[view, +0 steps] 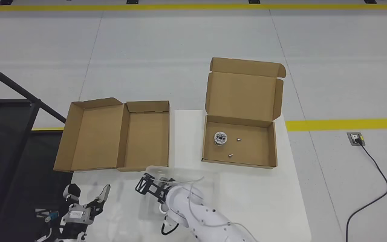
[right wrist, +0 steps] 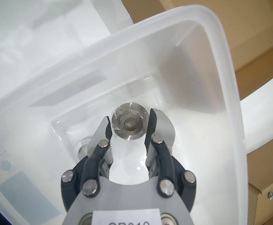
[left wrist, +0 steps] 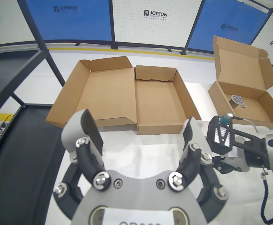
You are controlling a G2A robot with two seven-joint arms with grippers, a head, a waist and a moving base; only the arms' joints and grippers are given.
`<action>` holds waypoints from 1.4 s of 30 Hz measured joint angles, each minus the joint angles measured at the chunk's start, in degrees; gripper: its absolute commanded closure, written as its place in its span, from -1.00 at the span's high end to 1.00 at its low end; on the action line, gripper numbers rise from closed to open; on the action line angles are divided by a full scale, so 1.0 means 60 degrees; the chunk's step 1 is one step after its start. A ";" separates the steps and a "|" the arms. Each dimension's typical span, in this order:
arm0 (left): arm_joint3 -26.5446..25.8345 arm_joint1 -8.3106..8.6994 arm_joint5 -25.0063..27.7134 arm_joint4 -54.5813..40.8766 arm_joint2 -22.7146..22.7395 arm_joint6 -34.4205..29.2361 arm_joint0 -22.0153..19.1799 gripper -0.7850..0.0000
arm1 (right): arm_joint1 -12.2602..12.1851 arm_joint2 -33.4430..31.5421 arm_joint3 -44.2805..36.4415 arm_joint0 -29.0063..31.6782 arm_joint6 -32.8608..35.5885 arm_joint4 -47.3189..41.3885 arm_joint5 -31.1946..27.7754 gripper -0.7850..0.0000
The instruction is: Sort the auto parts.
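Right gripper [right wrist: 130, 120] down in the clear plastic bin [right wrist: 192, 19], straddling a flange [right wrist: 129, 124].
Its fingers stand half open on either side of the round metal flange on the bin floor; contact unclear. Left gripper [left wrist: 137, 120] spread wide above the counter [left wrist: 140, 149]. Right-hand cardboard box [view: 260, 151] holds a round part [view: 221, 138] and two small bolts [view: 239, 138].

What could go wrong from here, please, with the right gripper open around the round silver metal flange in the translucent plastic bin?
1. The right gripper stands open around the round silver metal flange, whose rim looks smooth and curved; the flange may slip out on closing.
2. A second round metal part lies close beside the gripper, partly hidden behind it, and could be nudged or pinched along with the flange.
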State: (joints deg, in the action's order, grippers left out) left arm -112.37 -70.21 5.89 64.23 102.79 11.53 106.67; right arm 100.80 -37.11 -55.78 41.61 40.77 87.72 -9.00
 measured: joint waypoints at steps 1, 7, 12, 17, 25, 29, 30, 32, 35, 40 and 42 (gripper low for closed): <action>0.0002 -0.0004 -0.0007 -0.0008 0.0000 -0.0010 -0.0006 1.00 | 0.0027 0.0009 0.0079 -0.0041 0.0001 -0.0020 -0.0019 -0.04; 0.0019 -0.0029 -0.0042 -0.0011 0.0010 -0.0050 -0.0048 1.00 | 0.0213 0.0104 0.0547 -0.0281 0.0129 -0.0106 -0.0102 -0.22; 0.0030 -0.0050 -0.0035 0.0000 0.0012 -0.0058 -0.0069 1.00 | 0.0341 0.0122 0.0825 -0.0406 0.0111 -0.0147 -0.0026 -0.83; 0.0048 -0.0071 -0.0066 0.0009 0.0020 -0.0073 -0.0099 1.00 | 0.0391 0.0046 0.0859 -0.0427 0.0082 -0.0068 0.0113 -1.00; 0.0045 -0.0095 -0.0007 0.0079 -0.0024 -0.0142 -0.0176 1.00 | -0.0070 -0.0795 -0.0830 0.0299 0.0393 0.0454 -0.0282 -1.00; 0.0073 -0.0105 0.0066 0.0173 -0.0103 -0.0175 -0.0253 1.00 | -0.0498 -0.1552 -0.2677 0.1171 0.1025 0.0843 -0.1114 -1.00; 0.0077 -0.0108 0.0077 0.0178 -0.0116 -0.0175 -0.0266 1.00 | -0.0587 -0.1728 -0.3108 0.1392 0.1077 0.0904 -0.1313 -1.00; 0.0084 -0.0115 0.0095 0.0197 -0.0142 -0.0168 -0.0289 1.00 | -0.0791 -0.2165 -0.4107 0.1943 0.1002 0.0952 -0.1833 -1.00; 0.0102 -0.0126 0.0112 0.0204 -0.0165 -0.0139 -0.0309 1.00 | -0.1044 -0.2883 -0.5284 0.2716 0.0228 0.0670 -0.2548 -1.00; 0.0124 -0.0144 0.0118 0.0180 -0.0176 -0.0083 -0.0322 1.00 | -0.1265 -0.3718 -0.5818 0.3409 -0.1684 0.0122 -0.3042 -1.00; 0.0136 -0.0153 0.0110 0.0157 -0.0168 -0.0032 -0.0310 1.00 | -0.1299 -0.3926 -0.5605 0.3424 -0.2744 -0.0256 -0.3257 -1.00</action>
State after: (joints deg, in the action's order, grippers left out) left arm -111.55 -71.13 6.55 65.17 101.79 11.34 104.81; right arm 93.01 -60.67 -89.42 62.15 24.31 86.18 -28.54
